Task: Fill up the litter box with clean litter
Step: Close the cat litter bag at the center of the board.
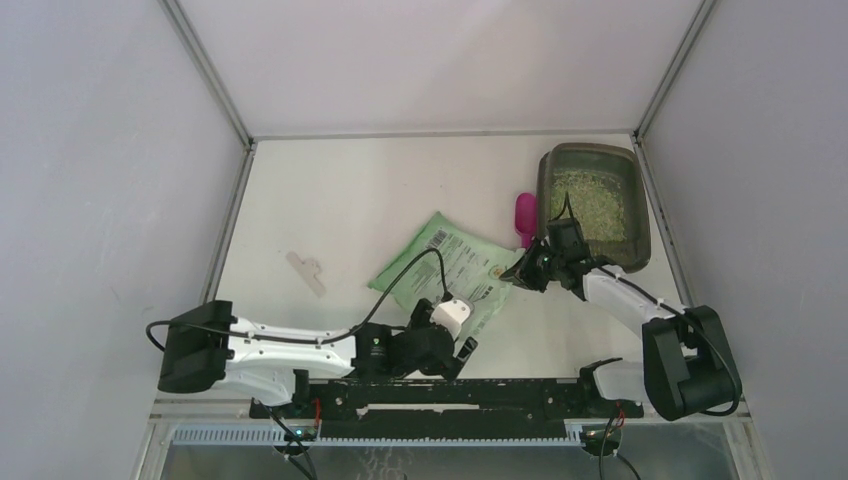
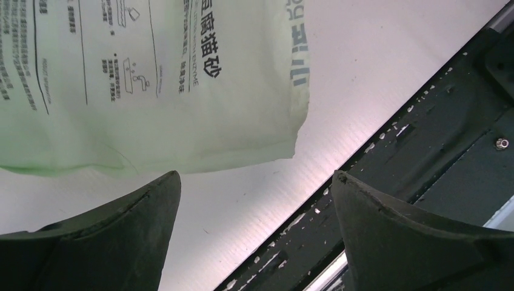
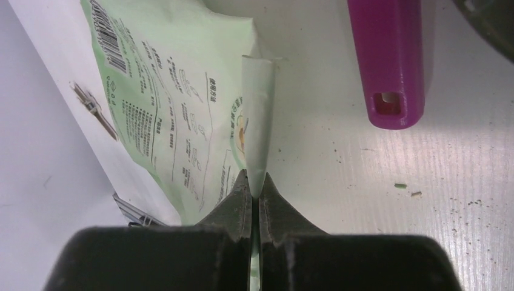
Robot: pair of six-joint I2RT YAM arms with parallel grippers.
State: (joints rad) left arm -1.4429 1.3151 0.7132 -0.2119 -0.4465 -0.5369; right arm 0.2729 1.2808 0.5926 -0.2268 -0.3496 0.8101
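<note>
One litter box (image 1: 590,156) sits beyond right hand (image 3: 255,193) pinching the bag (image 1: 462,264).

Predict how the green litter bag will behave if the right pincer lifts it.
Probably floppy: the green bag folds at its edge in the right pincer. Likely light: it lies flat, with clean litter already in the litter box.

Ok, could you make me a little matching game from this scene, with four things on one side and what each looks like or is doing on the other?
Things:
1. litter box
2. scoop
3. bag
4. left gripper

States:
A. pinched at a corner by the right gripper
B. open, holding nothing
C. holds pale litter
D. magenta, lying beside the box

Pairs: 1-C, 2-D, 3-A, 4-B
</note>
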